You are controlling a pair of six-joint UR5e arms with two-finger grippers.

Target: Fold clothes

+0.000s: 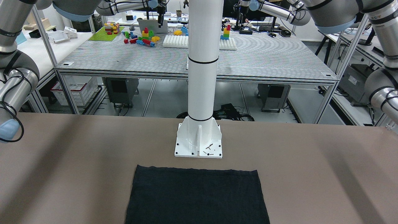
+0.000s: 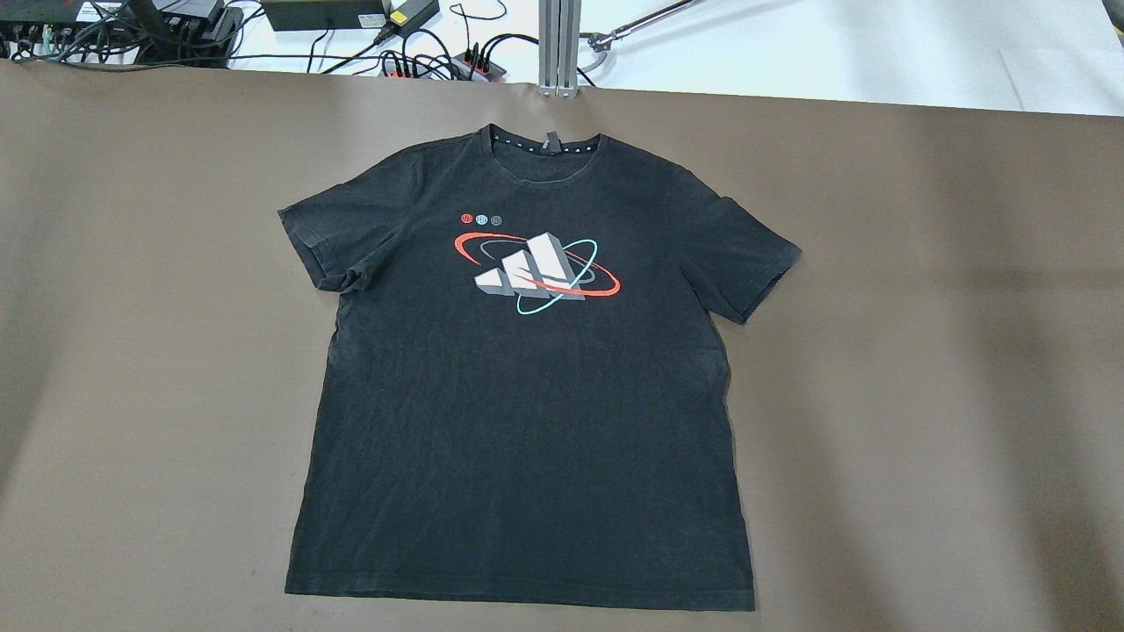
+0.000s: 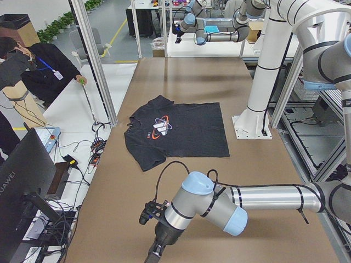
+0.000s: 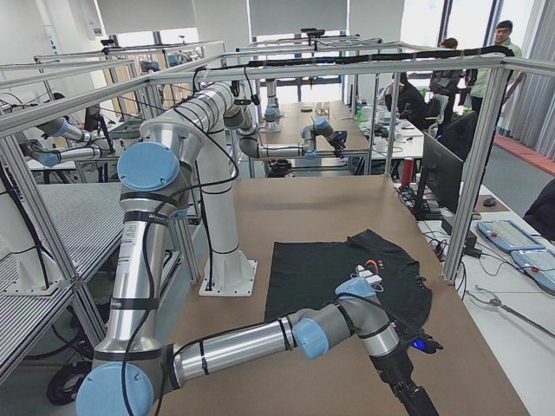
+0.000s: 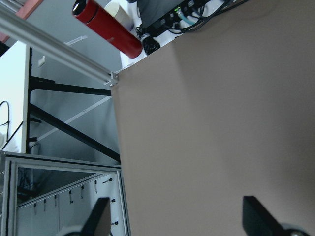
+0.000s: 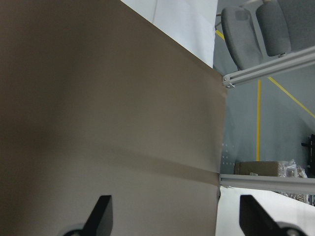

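The clothes are one black T-shirt (image 2: 527, 421) with a red, white and teal print on the chest. It lies flat and spread out in the middle of the brown table (image 2: 922, 351), collar toward the far edge. Its hem end shows in the front-facing view (image 1: 197, 196), and it also shows in the side views (image 3: 181, 129) (image 4: 347, 269). My left gripper (image 5: 177, 219) is open and empty over bare table at the table's left end (image 3: 156, 249). My right gripper (image 6: 174, 216) is open and empty over bare table at the right end (image 4: 416, 399). Neither touches the shirt.
The white pillar's base plate (image 1: 198, 141) stands on the table just behind the shirt's hem. Cables and power strips (image 2: 176, 26) lie beyond the far edge. An aluminium frame post (image 2: 559, 44) stands at the far edge. People (image 3: 44, 71) stand past that side.
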